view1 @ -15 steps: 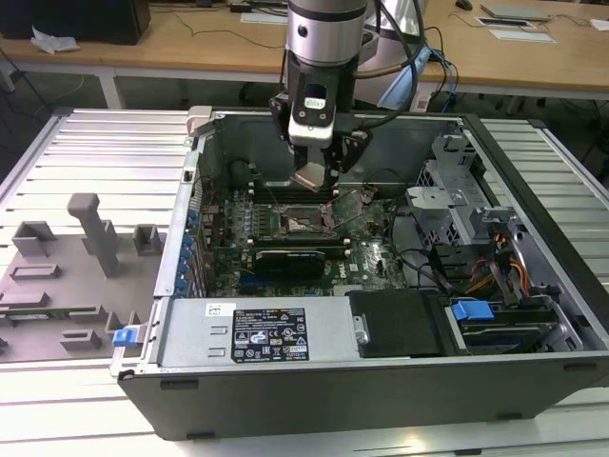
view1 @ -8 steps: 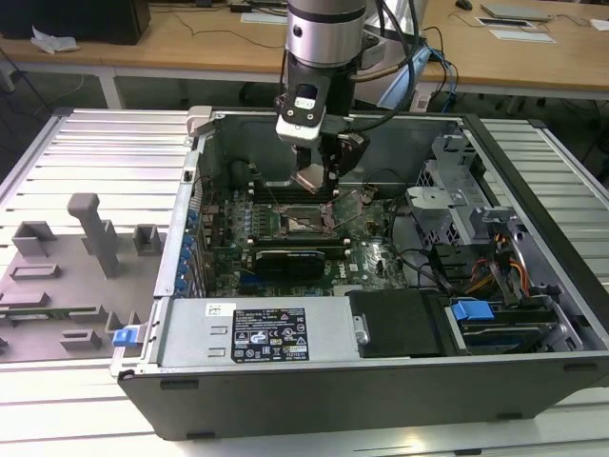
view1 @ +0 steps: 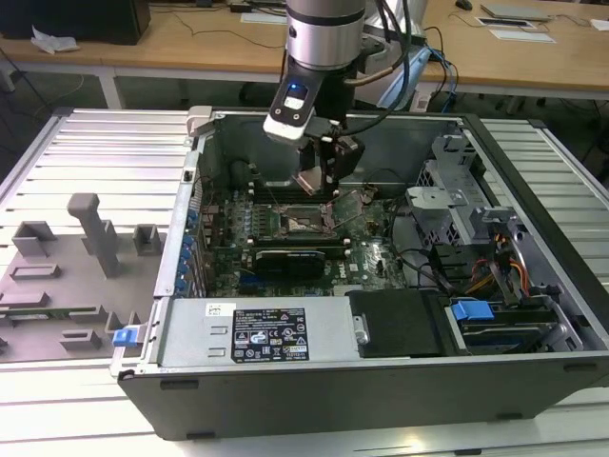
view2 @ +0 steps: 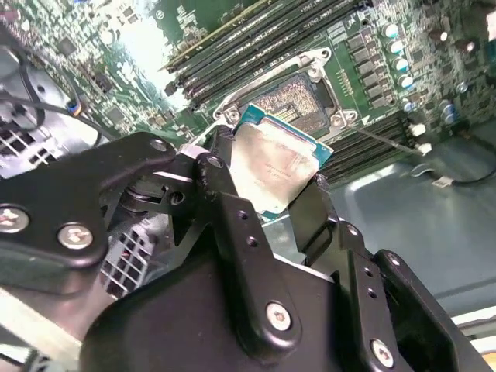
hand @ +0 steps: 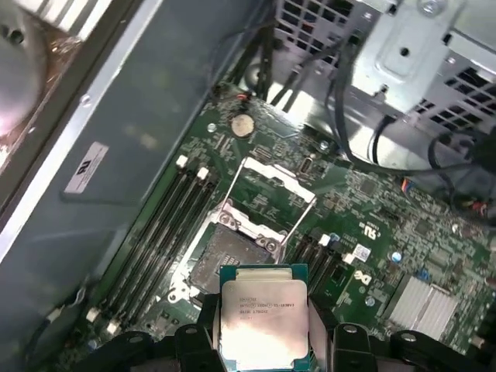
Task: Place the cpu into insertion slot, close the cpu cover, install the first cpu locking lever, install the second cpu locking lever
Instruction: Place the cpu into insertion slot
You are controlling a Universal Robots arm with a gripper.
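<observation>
I have the gripper (view2: 270, 172) clamped on the cpu (hand: 263, 314) above the empty insertion slot (hand: 221, 260); cpu cover (hand: 249, 225) raised, nothing seated yet

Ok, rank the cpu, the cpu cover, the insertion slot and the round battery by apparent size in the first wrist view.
1. cpu, though it is nearest the camera.
2. cpu cover and insertion slot: about alike, slot partly hidden by the cpu.
3. round battery.

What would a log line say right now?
gripper shut on cpu | cpu held over insertion slot, unseated | cpu cover open
</observation>
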